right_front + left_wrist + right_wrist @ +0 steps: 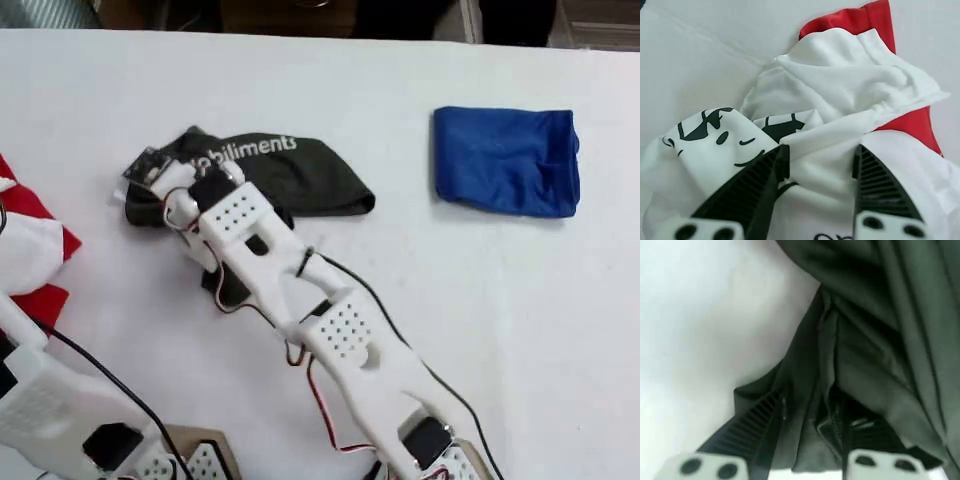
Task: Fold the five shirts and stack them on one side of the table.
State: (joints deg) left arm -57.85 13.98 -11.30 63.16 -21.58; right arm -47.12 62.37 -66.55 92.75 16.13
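Right end effector sits closest to my lens, clamped on a bunched fold of the dark shirt, with creases running out from the pinch. From above, I read that grip as being at one end of the shirt. The rest of it stretches away from the end effector in a long, rumpled band on the table. It points toward the blue shirt, which lies folded well beyond the dark shirt's far end. So the long axis runs from the grip toward the blue one, and I judge any fold must carry this held end along that line, over the body of the cloth. My right arm is plainly the nearer one for that. Left end effector is released, jaws parted astride the white shirt, which lies crumpled atop the red shirt, well apart from the dark one.
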